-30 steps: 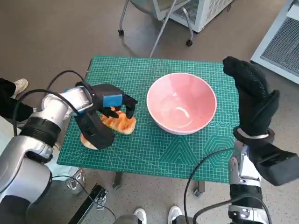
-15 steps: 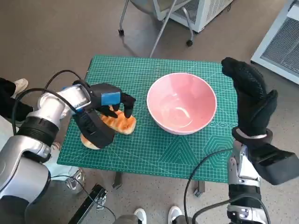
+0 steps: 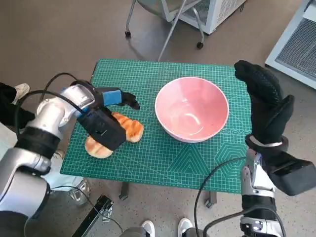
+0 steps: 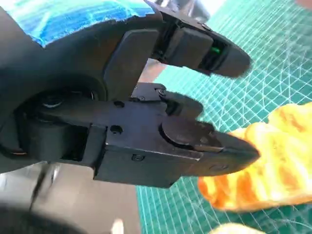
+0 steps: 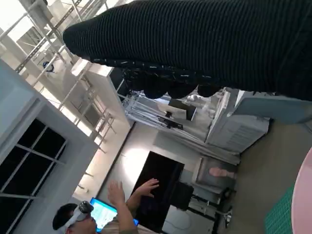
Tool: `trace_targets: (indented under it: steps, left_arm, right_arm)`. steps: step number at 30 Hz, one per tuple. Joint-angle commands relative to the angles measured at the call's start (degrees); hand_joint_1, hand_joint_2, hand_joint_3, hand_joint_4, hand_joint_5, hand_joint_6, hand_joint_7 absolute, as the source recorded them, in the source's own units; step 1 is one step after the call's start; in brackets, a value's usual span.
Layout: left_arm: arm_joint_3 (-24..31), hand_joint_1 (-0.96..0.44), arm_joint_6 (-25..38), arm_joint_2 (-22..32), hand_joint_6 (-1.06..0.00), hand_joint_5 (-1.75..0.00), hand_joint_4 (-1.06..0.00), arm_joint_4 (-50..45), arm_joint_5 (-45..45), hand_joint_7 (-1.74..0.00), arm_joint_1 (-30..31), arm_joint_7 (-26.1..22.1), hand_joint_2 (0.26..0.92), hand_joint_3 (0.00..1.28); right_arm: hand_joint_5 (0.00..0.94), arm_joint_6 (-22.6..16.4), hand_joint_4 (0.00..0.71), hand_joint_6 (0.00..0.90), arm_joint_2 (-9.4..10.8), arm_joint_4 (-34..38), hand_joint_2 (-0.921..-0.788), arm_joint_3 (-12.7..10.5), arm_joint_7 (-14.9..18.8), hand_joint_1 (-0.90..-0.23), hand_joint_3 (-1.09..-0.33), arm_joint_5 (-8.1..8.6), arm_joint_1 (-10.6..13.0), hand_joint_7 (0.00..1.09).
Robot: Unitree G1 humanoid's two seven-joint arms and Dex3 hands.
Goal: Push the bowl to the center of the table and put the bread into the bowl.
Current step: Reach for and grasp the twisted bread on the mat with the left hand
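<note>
The empty pink bowl (image 3: 191, 107) stands right of the middle of the green mat (image 3: 163, 158). A toasted orange bread (image 3: 131, 128) lies on the mat left of the bowl, with a second paler piece (image 3: 98, 149) nearer the front left edge. My left hand (image 3: 106, 116) hovers over the bread with its fingers (image 3: 129, 101) stretched out toward the bowl and nothing in them. In the left wrist view the bread (image 4: 273, 165) lies just beyond the thumb tip (image 4: 229, 148). My right hand (image 3: 264, 101) is raised flat and open beside the bowl's right side.
A chair's legs (image 3: 170, 34) and a white cabinet (image 3: 212, 12) stand behind the table. A person's shoe (image 3: 19, 91) shows at the left. A person (image 5: 114, 214) with raised hands appears in the right wrist view.
My left hand's fingers have uncurled from the bread and now point toward the bowl. The bread stays on the mat. The right hand and bowl have not moved.
</note>
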Motion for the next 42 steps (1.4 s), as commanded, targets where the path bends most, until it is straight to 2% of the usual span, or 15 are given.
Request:
trace_targets:
  steps: [1, 7, 15, 26, 37, 42]
  left_arm:
    - [0.82, -0.53, 3.05, 0.55, -0.31, 0.00, -0.18, -3.75, -0.65, -0.01, 2.84, -3.89, 0.711, 0.00]
    - [0.68, -0.55, 5.32, 0.81, -0.28, 0.00, -0.17, -5.94, 0.50, 0.00, 4.59, -5.45, 0.712, 0.00]
    - [0.30, -0.55, 5.67, 0.79, -0.27, 0.00, -0.15, -5.41, 1.14, 0.00, 5.90, -4.08, 0.718, 0.00]
    - [-0.57, -0.55, 6.01, -0.21, -0.28, 0.00, -0.15, -3.81, 2.25, 0.00, 6.97, -2.43, 0.719, 0.00]
    - [-2.96, -0.47, 5.91, -1.96, -0.30, -0.01, -0.17, -0.27, 4.60, -0.01, 8.00, 2.24, 0.718, 0.00]
    - [-4.34, -0.37, 5.50, -3.13, -0.32, -0.02, -0.22, 2.86, 5.79, -0.01, 8.14, 6.02, 0.718, 0.00]
  right_arm:
    - [0.006, 0.78, 0.350, 0.071, 0.12, 0.06, -0.921, -0.24, -0.20, -0.593, -0.753, -0.27, 1.37, 0.72]
    - [0.006, 0.74, 0.351, 0.072, 0.12, 0.26, -0.921, -0.14, 0.00, -0.592, -0.762, -0.30, 1.31, 0.73]
    - [0.006, 0.86, 0.351, 0.070, -0.03, 0.62, -0.921, -0.20, 0.47, -0.591, -0.766, 0.26, 1.04, 0.73]
    - [0.005, 1.07, 0.352, 0.069, -0.04, 0.07, -0.921, -0.10, 0.39, -0.590, -0.767, 0.16, 1.29, 0.73]
    - [0.004, 1.19, 0.352, 0.067, -0.21, 0.05, -0.921, -0.28, 0.51, -0.590, -0.767, 0.42, 1.15, 0.73]
    - [0.004, 1.25, 0.352, 0.067, -0.18, -0.20, -0.921, -0.26, 0.33, -0.590, -0.767, 0.28, 1.18, 0.73]
